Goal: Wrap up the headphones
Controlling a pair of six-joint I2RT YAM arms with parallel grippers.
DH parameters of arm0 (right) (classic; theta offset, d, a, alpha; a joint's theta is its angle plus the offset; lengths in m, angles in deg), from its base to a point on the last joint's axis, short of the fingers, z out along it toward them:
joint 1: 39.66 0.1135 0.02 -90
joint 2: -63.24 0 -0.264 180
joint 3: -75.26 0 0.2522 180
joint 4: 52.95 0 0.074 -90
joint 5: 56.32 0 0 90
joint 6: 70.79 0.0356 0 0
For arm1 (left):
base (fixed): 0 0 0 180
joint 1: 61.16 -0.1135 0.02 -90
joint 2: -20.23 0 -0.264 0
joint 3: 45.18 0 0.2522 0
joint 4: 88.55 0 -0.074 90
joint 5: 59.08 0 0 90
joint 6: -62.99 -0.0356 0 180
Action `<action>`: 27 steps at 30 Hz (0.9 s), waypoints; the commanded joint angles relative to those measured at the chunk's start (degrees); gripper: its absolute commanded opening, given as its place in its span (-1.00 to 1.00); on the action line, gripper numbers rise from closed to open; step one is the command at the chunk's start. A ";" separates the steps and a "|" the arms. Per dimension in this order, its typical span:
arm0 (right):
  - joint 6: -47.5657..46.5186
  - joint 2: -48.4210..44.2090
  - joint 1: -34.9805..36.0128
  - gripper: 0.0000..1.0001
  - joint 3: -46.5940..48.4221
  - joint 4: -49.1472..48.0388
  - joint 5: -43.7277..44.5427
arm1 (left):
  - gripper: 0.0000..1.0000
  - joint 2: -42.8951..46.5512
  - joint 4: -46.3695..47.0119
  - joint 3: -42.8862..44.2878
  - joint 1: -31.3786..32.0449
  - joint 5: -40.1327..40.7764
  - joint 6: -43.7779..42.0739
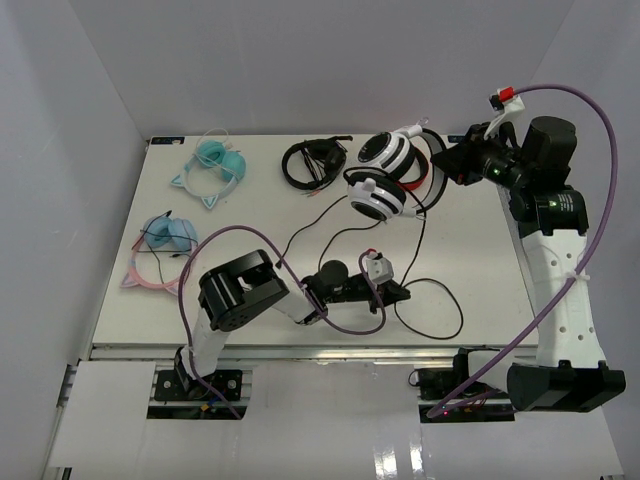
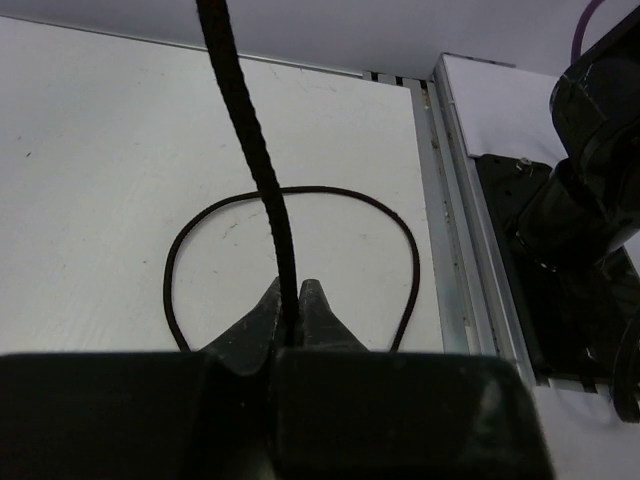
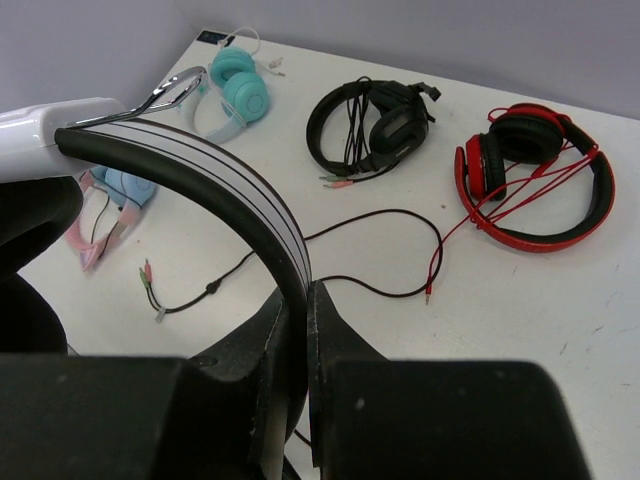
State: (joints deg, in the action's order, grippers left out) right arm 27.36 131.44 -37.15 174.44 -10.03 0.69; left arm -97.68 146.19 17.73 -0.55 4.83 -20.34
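Observation:
The white headphones (image 1: 383,175) hang above the back middle of the table, round white cups with black cushions facing each other. My right gripper (image 1: 443,165) is shut on their headband (image 3: 225,185), which runs between the jaws in the right wrist view (image 3: 298,300). Their thin black cable (image 1: 300,232) trails down across the table to my left gripper (image 1: 402,291), which is shut on it near the front edge. In the left wrist view the cable (image 2: 250,130) rises taut from the closed gripper (image 2: 288,300), and a loop of it (image 2: 405,250) lies on the table beyond.
Red headphones (image 3: 530,180) lie under and behind the white pair. An all-black pair (image 1: 315,162) is at the back centre. Teal cat-ear headphones (image 1: 213,165) and a pink-blue pair (image 1: 160,245) lie at the left. The table's metal edge rail (image 2: 440,250) and the right arm base (image 2: 590,200) are near the loop.

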 commanded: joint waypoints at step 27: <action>-2.34 -5.86 -7.61 -0.85 -0.65 -4.06 -15.98 | -0.99 26.00 -36.80 -5.35 -4.55 -2.68 -21.53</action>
State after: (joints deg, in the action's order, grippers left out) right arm 28.35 129.64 -44.52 173.22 -11.00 -7.06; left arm -79.72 116.20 13.30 -0.57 3.04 -38.58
